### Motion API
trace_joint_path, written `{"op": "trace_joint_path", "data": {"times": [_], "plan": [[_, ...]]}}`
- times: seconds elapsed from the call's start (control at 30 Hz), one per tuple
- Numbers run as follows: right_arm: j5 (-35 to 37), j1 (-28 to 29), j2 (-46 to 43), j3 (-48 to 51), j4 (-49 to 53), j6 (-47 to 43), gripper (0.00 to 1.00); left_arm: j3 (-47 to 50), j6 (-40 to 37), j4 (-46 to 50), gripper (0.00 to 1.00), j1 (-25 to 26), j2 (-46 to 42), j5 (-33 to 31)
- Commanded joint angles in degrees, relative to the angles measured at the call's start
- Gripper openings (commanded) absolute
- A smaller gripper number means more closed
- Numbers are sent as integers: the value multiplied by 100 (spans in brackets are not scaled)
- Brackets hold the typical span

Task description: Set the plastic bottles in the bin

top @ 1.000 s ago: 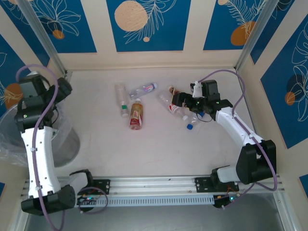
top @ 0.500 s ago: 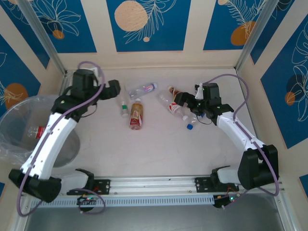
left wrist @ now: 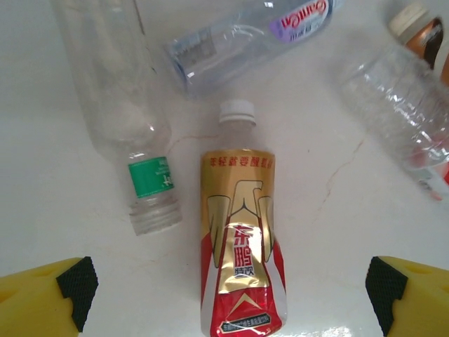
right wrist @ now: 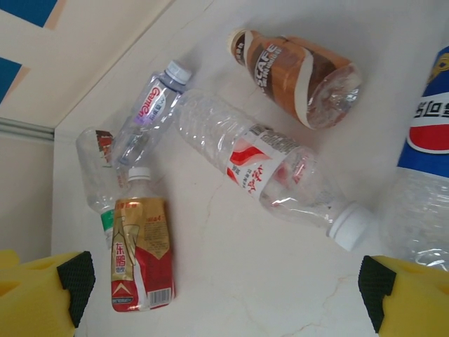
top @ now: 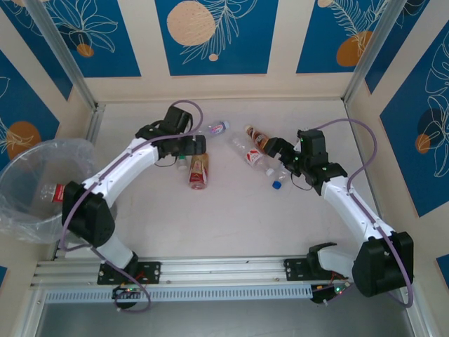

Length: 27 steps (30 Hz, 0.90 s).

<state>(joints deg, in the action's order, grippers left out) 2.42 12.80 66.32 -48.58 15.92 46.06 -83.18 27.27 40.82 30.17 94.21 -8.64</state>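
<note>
At the near left stands the bin (top: 17,203), its crinkled clear liner holding one red-labelled bottle (top: 53,191); on the table (top: 210,225), right of centre, a blue-capped bottle (top: 280,181) lies nearest; just beyond it the right gripper (right wrist: 224,291) hangs with jaws spread wide, nothing between them; left of centre the red-and-gold bottle (left wrist: 240,232) lies with its white cap pointing far, the left gripper (left wrist: 228,298) over it, fingers wide apart and gripping nothing; a clear green-banded bottle (left wrist: 123,105) lies just beside it on the left; farther off lie a clear bottle with a red-and-white label (right wrist: 266,168), a brown-labelled one (right wrist: 302,74) and a bluish-labelled one (left wrist: 245,38).
</note>
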Motion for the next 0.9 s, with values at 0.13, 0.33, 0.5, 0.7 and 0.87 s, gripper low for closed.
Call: {"op": "trace_joint_path", "data": {"times": [0.13, 0.33, 0.5, 0.7, 0.87], "plan": [[338, 4, -15, 77, 253, 59, 99, -1010, -100, 756, 99, 587, 1136, -941], [362, -6, -23, 28, 365, -13, 99, -1405, 23, 732, 99, 588, 1941, -655], [526, -7, -132, 41, 530, -105, 99, -1485, 142, 769, 99, 500, 2369, -665], [612, -15, -183, 48, 574, -142, 99, -1310, 103, 579, 96, 459, 2515, -227], [576, -16, -138, 46, 543, -115, 99, -1192, 137, 539, 93, 418, 2593, -301]]}}
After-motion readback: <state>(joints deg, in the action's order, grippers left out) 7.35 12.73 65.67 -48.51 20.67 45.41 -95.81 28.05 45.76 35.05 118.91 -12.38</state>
